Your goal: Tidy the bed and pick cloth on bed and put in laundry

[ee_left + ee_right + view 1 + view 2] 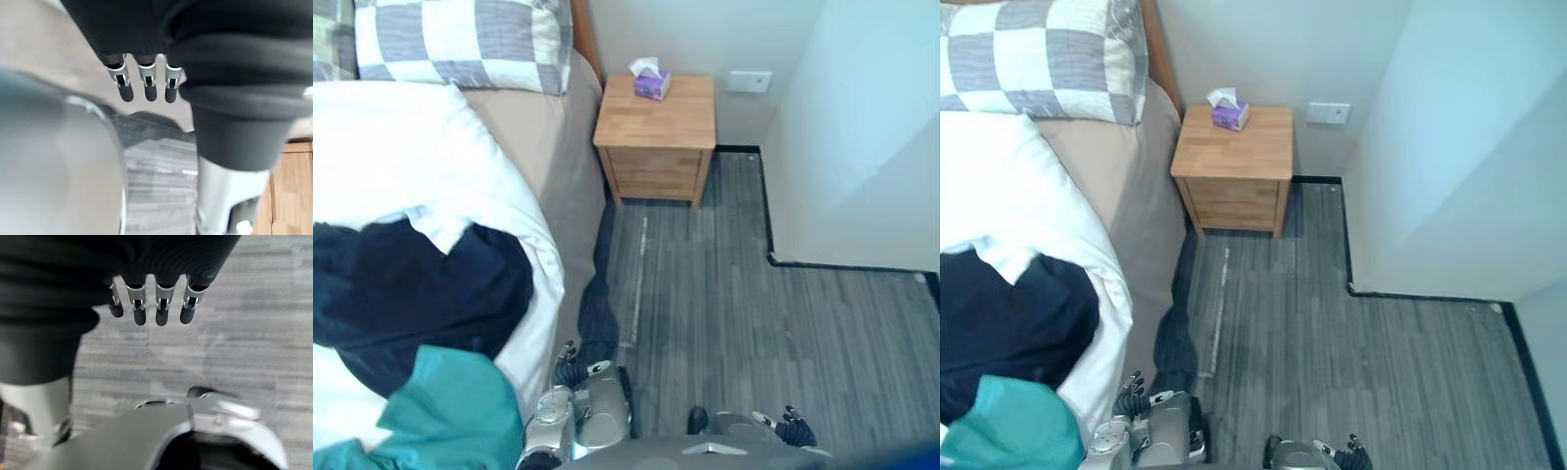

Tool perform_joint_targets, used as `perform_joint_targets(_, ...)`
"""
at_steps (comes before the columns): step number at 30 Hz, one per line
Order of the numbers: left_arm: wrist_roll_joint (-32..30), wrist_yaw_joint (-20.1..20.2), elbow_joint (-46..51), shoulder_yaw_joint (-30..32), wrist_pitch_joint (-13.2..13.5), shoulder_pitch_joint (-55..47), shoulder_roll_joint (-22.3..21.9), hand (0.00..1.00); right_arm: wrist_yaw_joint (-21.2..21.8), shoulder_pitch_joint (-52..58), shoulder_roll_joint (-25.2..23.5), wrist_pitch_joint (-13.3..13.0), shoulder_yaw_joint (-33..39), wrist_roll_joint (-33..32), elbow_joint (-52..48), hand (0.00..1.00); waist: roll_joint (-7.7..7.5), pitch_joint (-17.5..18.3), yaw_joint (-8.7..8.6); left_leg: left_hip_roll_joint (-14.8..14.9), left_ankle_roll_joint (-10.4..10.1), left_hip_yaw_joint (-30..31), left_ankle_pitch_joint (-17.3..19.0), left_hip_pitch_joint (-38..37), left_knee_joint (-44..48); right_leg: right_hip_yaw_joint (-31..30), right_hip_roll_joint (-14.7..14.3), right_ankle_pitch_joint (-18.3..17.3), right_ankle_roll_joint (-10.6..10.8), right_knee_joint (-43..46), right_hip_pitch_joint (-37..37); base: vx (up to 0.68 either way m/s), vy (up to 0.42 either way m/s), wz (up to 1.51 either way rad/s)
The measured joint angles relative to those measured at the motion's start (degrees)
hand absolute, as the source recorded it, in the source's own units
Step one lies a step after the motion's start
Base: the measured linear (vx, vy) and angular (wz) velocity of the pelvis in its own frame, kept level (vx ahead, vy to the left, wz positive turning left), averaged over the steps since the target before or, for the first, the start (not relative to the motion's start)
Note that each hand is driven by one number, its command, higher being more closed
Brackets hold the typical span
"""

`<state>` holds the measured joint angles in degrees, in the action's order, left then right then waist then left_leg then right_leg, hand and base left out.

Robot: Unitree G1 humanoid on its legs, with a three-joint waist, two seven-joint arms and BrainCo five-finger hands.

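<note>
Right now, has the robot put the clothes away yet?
Not yet; nothing looks done. The dark cloth and the teal cloth lie on the rumpled white duvet. Nothing is in hand: the left hand and right hand hang low with relaxed, empty fingers. Left to do: pick up both cloths, put them in the laundry, smooth the bed.

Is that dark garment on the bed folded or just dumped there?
Dumped, not folded: the dark garment sprawls in a rumpled heap across the white duvet.
</note>
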<state>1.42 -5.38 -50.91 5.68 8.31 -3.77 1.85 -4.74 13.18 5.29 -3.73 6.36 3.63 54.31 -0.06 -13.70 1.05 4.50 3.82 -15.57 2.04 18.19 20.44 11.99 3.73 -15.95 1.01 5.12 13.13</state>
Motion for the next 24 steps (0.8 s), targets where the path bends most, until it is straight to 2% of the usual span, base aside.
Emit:
perform_joint_targets(1, 0.0, -0.1, 0.0, -0.3, -0.1, 0.1, 0.5, 0.0, 0.0, 0.0, -0.7, -0.1, -0.1, 0.1, 0.1, 0.0, -0.88, 1.2, -0.2, -1.2, 0.7, -0.8, -0.4, -0.4, -1.7, 0.2, 0.8, 0.5, 0.3, -0.4, 0.0, 0.49, 0.141, 0.47)
perform_joint_targets(2, -0.1, 0.0, 0.0, -0.9, -0.1, 0.2, 1.3, 0.0, -0.1, -0.1, -1.6, -0.2, -0.1, 0.2, 0.4, 0.0, -2.51, 2.1, -0.03, -1.8, 0.8, -2.8, -0.5, -0.2, -3.2, 0.0, 1.4, 2.5, 1.0, -1.4, -0.4, 0.38, 0.102, 0.4)
perform_joint_targets(3, -0.1, 0.0, 0.0, -1.1, -0.2, 0.3, 1.9, 0.0, -0.1, -0.3, -2.0, -0.3, 0.0, 0.2, 0.7, 0.0, -3.09, 2.1, 0.04, -1.6, 1.0, -5.4, -0.5, -0.1, -2.8, 0.0, 1.5, 3.8, 1.3, -2.3, 0.1, 0.41, 0.154, 0.42)
perform_joint_targets(4, 0.0, 0.0, -0.4, -1.1, -0.3, 0.3, 2.7, 0.0, -0.2, -0.9, -2.3, -0.2, 0.0, 0.2, 1.3, 0.0, -3.88, 2.0, -0.02, -0.2, 2.6, -12.7, 0.0, -0.2, -0.6, 0.0, 1.7, 6.3, 2.0, -3.5, 1.7, 0.34, 0.162, 0.45)
perform_joint_targets(5, -0.1, -0.1, -1.1, -1.1, -0.3, 0.3, 2.9, 0.0, -0.2, -1.1, -2.4, 0.0, 0.0, 0.1, 1.8, 0.0, -4.22, 2.2, 0.0, 0.8, 3.6, -18.8, 0.7, -1.6, 0.5, -0.1, 1.4, 8.4, 2.5, -3.6, 3.5, 0.32, 0.166, 0.47)
perform_joint_targets(6, -0.4, -0.2, -1.6, -1.1, -0.3, 0.3, 3.0, 0.0, -0.2, -1.0, -2.5, 0.0, 0.0, 0.1, 1.8, 0.0, -4.33, 2.5, -0.04, 0.7, 4.1, -20.5, 1.0, -2.7, 0.2, 0.1, 1.3, 9.2, 2.5, -3.6, 4.2, 0.28, 0.151, 0.43)
perform_joint_targets(8, -1.0, 0.2, -3.6, -0.1, -0.6, -0.1, 3.5, 0.0, 0.6, -2.5, -1.6, 0.9, 0.7, 0.1, 2.2, 0.0, -4.51, 4.4, 0.25, -2.1, 4.7, -21.0, 1.7, -6.7, -5.4, 0.2, 0.4, 12.2, 3.2, -1.2, 5.3, 0.26, 0.131, 0.48)
perform_joint_targets(9, -1.0, 0.2, -4.1, 0.7, -0.6, -0.1, 3.3, 0.0, 1.1, -3.9, -1.1, 1.5, 0.7, 0.1, 3.2, 0.0, -4.46, 4.6, 0.56, -2.5, 4.8, -21.0, 1.7, -7.7, -6.8, 0.5, 0.3, 12.3, 3.3, 1.3, 4.7, 0.24, 0.104, 0.64)
perform_joint_targets(10, -1.0, 1.0, -4.4, 2.4, -1.2, -0.3, 2.8, 0.0, 4.0, -6.7, 0.6, 3.3, 1.0, -0.2, 4.1, 0.0, -3.92, 4.8, 1.32, -2.8, 4.8, -21.0, 2.8, -9.6, -9.0, 1.6, 0.5, 12.3, 3.3, 8.6, 1.9, 0.3, 0.132, 0.93)
perform_joint_targets(11, -0.8, 1.5, -5.1, 2.5, -2.0, -0.5, 2.6, 0.0, 4.7, -7.8, 2.1, 3.0, 2.2, 0.0, 4.5, 0.0, -2.54, 5.7, 1.51, -3.5, 5.2, -18.8, 5.3, -11.6, -12.1, 3.4, 0.4, 13.6, 5.5, 18.7, -1.6, 0.31, 0.119, 1.19)
perform_joint_targets(12, -0.8, 1.6, -5.7, 2.4, -2.5, -0.3, 2.8, 0.0, 4.6, -8.5, 2.4, 2.6, 3.1, 0.1, 5.0, 0.0, -2.78, 5.8, 1.27, -4.1, 5.3, -16.9, 5.7, -12.8, -13.6, 3.9, 1.1, 15.7, 8.5, 25.0, -3.6, 0.37, 0.071, 1.65)
perform_joint_targets(13, -0.7, 1.7, -6.6, 2.2, -2.9, 0.0, 3.1, 0.0, 4.3, -8.9, 3.3, 2.1, 3.7, 0.1, 5.1, 0.0, -3.01, 5.8, 0.65, -5.4, 5.5, -12.8, 6.1, -15.3, -14.8, 4.4, 3.6, 17.2, 10.3, 37.4, -7.5, 0.28, -0.016, 1.62)
perform_joint_targets(14, -0.7, 1.8, -6.8, 2.2, -3.1, 0.0, 3.2, 0.0, 4.2, -9.1, 4.0, 2.0, 3.8, 0.3, 5.1, 0.0, -2.82, 5.7, 0.66, -5.9, 5.3, -9.9, 6.8, -16.8, -14.7, 5.5, 5.6, 13.3, 8.6, 44.5, -10.1, 0.49, -0.051, 2.07)
perform_joint_targets(15, -0.1, 2.2, -7.4, 2.1, -3.6, 0.0, 3.0, 0.0, 4.0, -9.3, 3.8, 2.0, 3.8, 0.7, 5.0, 0.0, -1.89, 5.3, -0.22, -5.5, 3.8, -5.5, 7.0, -19.8, -14.5, 7.3, 8.0, 7.4, 4.1, 50.1, -13.5, 0.43, -0.057, 1.64)
perform_joint_targets(17, 0.3, 2.6, -8.1, 2.2, -4.1, 0.0, 2.8, 0.0, 4.0, -9.3, 2.2, 2.0, 3.6, 1.1, 5.1, 0.0, -1.18, 5.1, -0.7, -4.4, 2.9, -1.0, 6.9, -22.3, -14.6, 7.3, 9.1, 3.6, 3.3, 48.6, -16.5, 0.38, -0.111, 1.52)
perform_joint_targets(18, 0.2, 2.5, -8.6, 2.1, -4.1, 0.2, 2.4, 0.0, 4.0, -9.5, 0.9, 2.0, 3.2, 1.1, 5.1, 0.0, -0.8, 5.1, -0.85, -3.0, 2.5, 2.2, 6.7, -23.1, -14.5, 6.0, 8.7, 1.8, 3.3, 44.1, -19.2, 0.37, -0.233, 1.56)
perform_joint_targets(19, 0.2, 2.5, -8.6, 2.1, -3.9, 0.1, 2.4, 0.0, 4.0, -9.7, 1.0, 2.0, 3.2, 1.1, 4.8, 0.0, -0.51, 5.0, -1.07, -1.7, 1.7, 4.3, 6.5, -23.3, -14.4, 4.4, 8.1, 1.4, 3.6, 38.7, -20.7, 0.34, -0.265, 1.47)
perform_joint_targets(20, 0.2, 2.5, -8.7, 2.1, -3.8, 0.0, 2.4, 0.0, 4.0, -10.0, 1.2, 1.9, 2.9, 1.0, 4.7, 0.0, -0.5, 5.0, -1.29, -1.2, 1.2, 5.9, 6.3, -23.2, -14.4, 3.5, 7.7, 1.4, 4.0, 34.5, -21.3, 0.34, -0.381, 1.66)
perform_joint_targets(21, 0.2, 2.5, -8.7, 2.1, -3.5, 0.0, 2.7, 0.0, 3.4, -10.6, 1.5, 1.9, 2.1, 1.0, 4.8, 0.0, -0.75, 4.9, -1.39, 0.1, -1.4, 9.3, 6.8, -23.1, -14.6, -0.3, 7.1, 2.8, 5.0, 22.0, -21.9, 0.26, -0.353, 1.47)
perform_joint_targets(22, 0.3, 2.5, -8.6, 2.1, -3.3, 0.0, 2.8, 0.0, 3.1, -10.6, 1.4, 1.9, 1.9, 1.0, 5.1, 0.0, -1.2, 4.8, -1.32, 0.2, -2.6, 10.7, 7.1, -23.0, -14.7, -2.6, 7.1, 4.7, 5.0, 17.1, -22.0, 0.28, -0.495, 1.64)
perform_joint_targets(23, 0.2, 2.5, -8.4, 2.1, -2.8, 0.0, 3.7, 0.0, 2.9, -11.1, 0.5, 1.9, 1.1, 1.0, 5.5, 0.0, -3.28, 5.0, -0.82, -0.5, -4.6, 13.8, 7.6, -22.1, -14.7, -8.8, 7.8, 8.9, 5.0, 8.6, -22.0, 0.17, -0.535, 1.5)
perform_joint_targets(24, 0.3, 2.4, -8.6, 2.1, -2.6, 0.4, 5.4, 0.0, 2.8, -11.3, -1.0, 1.9, 0.2, 0.8, 5.6, 0.0, -6.51, 5.3, -0.74, -2.0, -6.9, 17.4, 8.2, -21.4, -14.8, -12.7, 8.9, 11.9, 7.5, 5.8, -21.8, 0.14, -0.554, 1.46)
